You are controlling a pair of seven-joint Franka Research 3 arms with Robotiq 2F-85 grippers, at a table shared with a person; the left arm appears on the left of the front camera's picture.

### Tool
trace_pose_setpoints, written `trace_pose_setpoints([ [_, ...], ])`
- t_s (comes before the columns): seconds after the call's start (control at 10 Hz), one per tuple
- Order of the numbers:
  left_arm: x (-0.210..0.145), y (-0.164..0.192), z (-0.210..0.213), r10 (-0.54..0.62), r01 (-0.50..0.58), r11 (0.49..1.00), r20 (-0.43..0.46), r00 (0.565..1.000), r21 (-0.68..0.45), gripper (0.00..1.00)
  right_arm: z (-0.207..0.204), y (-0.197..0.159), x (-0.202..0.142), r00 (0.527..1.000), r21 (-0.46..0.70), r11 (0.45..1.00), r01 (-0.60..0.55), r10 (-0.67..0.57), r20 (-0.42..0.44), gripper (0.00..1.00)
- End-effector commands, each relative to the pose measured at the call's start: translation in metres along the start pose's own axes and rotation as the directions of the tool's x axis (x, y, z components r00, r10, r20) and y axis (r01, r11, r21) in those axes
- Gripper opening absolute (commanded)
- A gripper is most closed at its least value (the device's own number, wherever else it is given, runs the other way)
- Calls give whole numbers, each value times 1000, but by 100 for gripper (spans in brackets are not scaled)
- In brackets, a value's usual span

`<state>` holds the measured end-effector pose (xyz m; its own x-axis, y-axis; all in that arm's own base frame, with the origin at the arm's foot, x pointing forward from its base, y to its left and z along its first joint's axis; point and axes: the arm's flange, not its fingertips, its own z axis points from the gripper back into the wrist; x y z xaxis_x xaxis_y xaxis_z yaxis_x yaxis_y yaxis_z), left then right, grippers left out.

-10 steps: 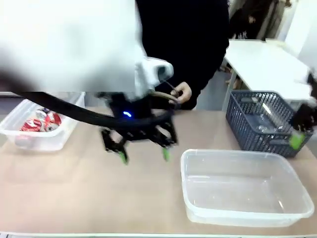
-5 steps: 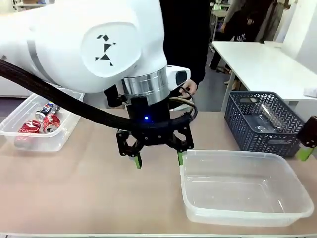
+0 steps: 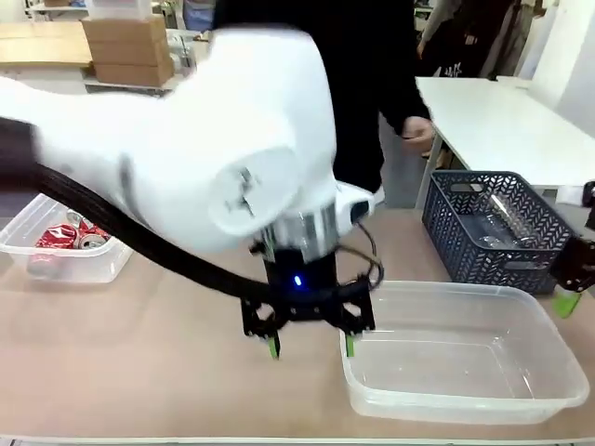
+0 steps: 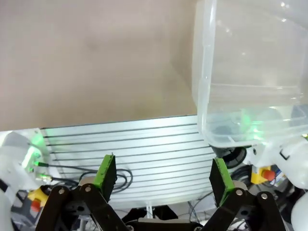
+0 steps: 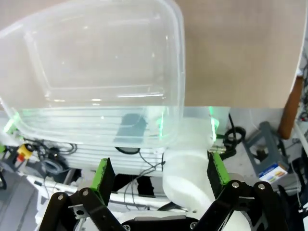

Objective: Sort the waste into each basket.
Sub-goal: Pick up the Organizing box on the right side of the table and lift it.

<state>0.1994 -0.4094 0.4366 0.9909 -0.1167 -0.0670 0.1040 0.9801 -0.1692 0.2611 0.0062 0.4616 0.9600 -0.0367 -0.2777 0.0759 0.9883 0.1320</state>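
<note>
- Front view: two clear tubs on the tabletop. Near tub sits right of centre with nothing in it; far-left tub holds the cans.
- Cans: at least two red ones visible in the far-left tub; arm blocks part of it, so exact count unclear.
- One dark lattice basket at far right, behind the near tub. Something clear inside, probably one bottle; can't confirm through the lattice.
- Left hand: fingers spread wide, gripping nothing, hanging over the tabletop at the near tub's left rim; right pad just at that rim.
- Left wrist view: both green pads well apart, bare tabletop and the tub's corner beyond them.
- Right hand: only a sliver at the right edge in front view, next to the lattice basket.
- Right wrist view: right hand open, nothing between the pads; the near tub lies beyond, with nothing in it.
- One person's hand at the far side, clear of both tubs.
</note>
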Motion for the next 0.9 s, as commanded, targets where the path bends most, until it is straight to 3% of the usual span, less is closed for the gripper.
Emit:
trace_pose_setpoints([
  [0.0,15,-24,-28,8,-8,999,12,1000,35,100,-85,-14,-1,999,80,996,41,-41,7,100],
  [0.1,21,-31,-39,3,-4,999,26,1000,39,100,-116,-17,9,998,98,993,68,-67,-6,100],
  [0.3,32,-39,-46,25,-27,999,74,997,21,100,-151,-20,9,990,65,994,88,-80,-119,100],
  [0.6,54,-41,-64,94,-91,996,201,975,-21,100,-154,-32,3,984,16,991,131,-128,-126,100],
  [0.8,60,-42,-73,88,-89,996,207,974,-5,100,-153,-27,3,987,3,993,116,-115,-115,100],
])
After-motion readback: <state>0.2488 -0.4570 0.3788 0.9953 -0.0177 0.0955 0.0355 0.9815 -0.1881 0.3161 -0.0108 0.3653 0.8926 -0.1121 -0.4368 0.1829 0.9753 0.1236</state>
